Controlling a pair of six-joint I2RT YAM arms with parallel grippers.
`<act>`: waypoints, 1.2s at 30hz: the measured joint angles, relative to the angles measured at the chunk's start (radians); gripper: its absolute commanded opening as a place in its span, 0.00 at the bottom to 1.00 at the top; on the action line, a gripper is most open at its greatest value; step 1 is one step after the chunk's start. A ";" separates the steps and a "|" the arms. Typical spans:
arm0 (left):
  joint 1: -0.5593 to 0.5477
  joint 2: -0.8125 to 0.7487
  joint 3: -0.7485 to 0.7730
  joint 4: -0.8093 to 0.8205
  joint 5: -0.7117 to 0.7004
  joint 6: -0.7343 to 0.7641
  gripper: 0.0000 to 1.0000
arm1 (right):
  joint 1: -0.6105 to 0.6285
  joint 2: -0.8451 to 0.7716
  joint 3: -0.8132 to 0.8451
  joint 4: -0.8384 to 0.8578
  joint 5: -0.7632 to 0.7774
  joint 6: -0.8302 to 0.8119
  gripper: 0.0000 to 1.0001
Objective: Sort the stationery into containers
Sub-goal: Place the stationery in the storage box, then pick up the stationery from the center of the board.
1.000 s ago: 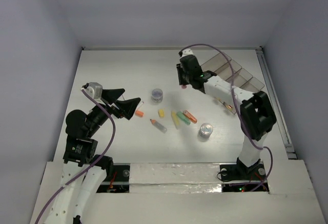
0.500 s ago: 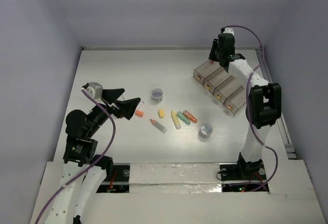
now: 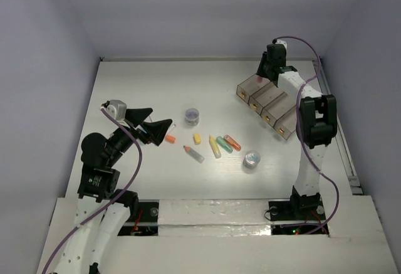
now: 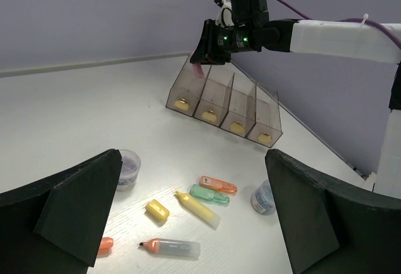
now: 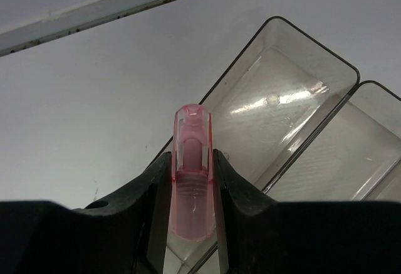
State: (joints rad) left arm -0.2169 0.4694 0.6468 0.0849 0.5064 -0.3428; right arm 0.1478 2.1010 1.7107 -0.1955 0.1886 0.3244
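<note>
Containers (image 3: 269, 101), four smoky clear bins joined in a staggered row, sit at the far right of the table (image 3: 144, 79). The step in hand looks to be dropping a marker into the end bin (image 5: 294, 105) on the left of that row. To do it well, the marker should first be carried fully over the bin's open mouth, since in the wrist view it hangs about over the bin's outer wall rather than its floor. It should then be lowered with its length running along the bin and released low, so it does not bounce off the rim. The right gripper (image 4: 205, 51) hovers just above that bin, jaws clamped on the pink marker (image 5: 192, 180), whose end sticks out past the fingertips (image 5: 150, 192). The left gripper (image 3: 158, 130) hangs with jaws wide apart, holding nothing, beside the small orange bit (image 3: 170, 139), with the loose markers (image 3: 219, 143) and tins (image 3: 251, 158) further right.
</note>
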 measured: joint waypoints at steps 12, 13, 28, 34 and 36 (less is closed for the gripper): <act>0.000 0.001 0.000 0.000 -0.002 0.002 0.99 | -0.016 0.003 0.000 0.002 0.020 0.037 0.57; 0.000 0.001 0.000 0.000 -0.002 0.002 0.99 | -0.016 0.003 -0.001 0.002 0.021 0.037 0.61; 0.000 -0.004 0.000 0.000 -0.002 0.002 0.99 | 0.012 -0.287 -0.295 0.037 -0.194 0.021 0.53; -0.006 -0.017 0.000 0.000 -0.003 0.005 0.99 | 0.217 -0.491 -0.504 0.012 -0.234 -0.034 0.54; -0.011 -0.019 0.000 0.000 -0.003 0.006 0.99 | 0.287 -0.534 -0.579 -0.010 -0.248 -0.043 0.53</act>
State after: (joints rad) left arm -0.2276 0.4503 0.6468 0.0845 0.5030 -0.3367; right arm 0.4351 1.5669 1.1320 -0.2058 -0.0597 0.2813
